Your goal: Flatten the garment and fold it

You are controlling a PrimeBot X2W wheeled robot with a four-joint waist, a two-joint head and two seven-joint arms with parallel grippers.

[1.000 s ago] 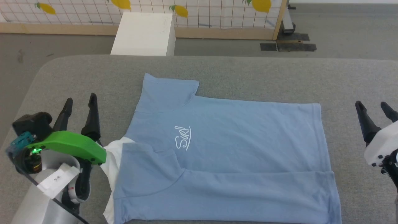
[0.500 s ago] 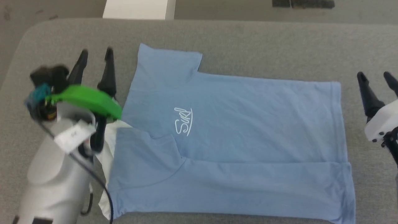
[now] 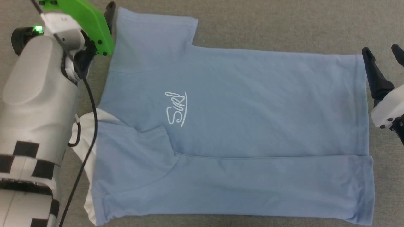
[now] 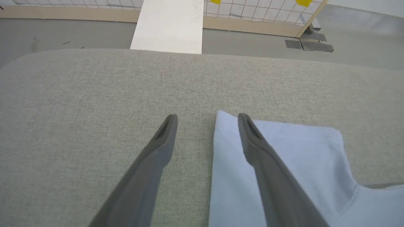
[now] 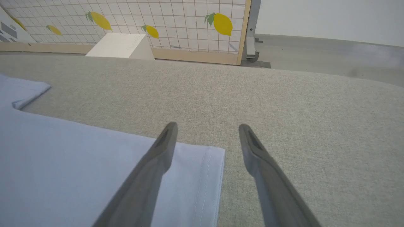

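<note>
The left gripper [image 4: 207, 116] and right gripper [image 5: 207, 125] (both wide open, empty) each hang over a far corner of the shirt [image 3: 236, 110] on the table [image 3: 268, 25]; a white box [image 4: 169, 25] stands beyond.

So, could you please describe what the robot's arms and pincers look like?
Both the left pincer and right pincer have two long, dark, tapering fingers. The left forearm is pale grey with black-and-white squares, a green cover, and a black cable.

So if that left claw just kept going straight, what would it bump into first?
Probably the grey padded table just beyond the garment; the open left gripper points low across it, though depth is unclear.
</note>
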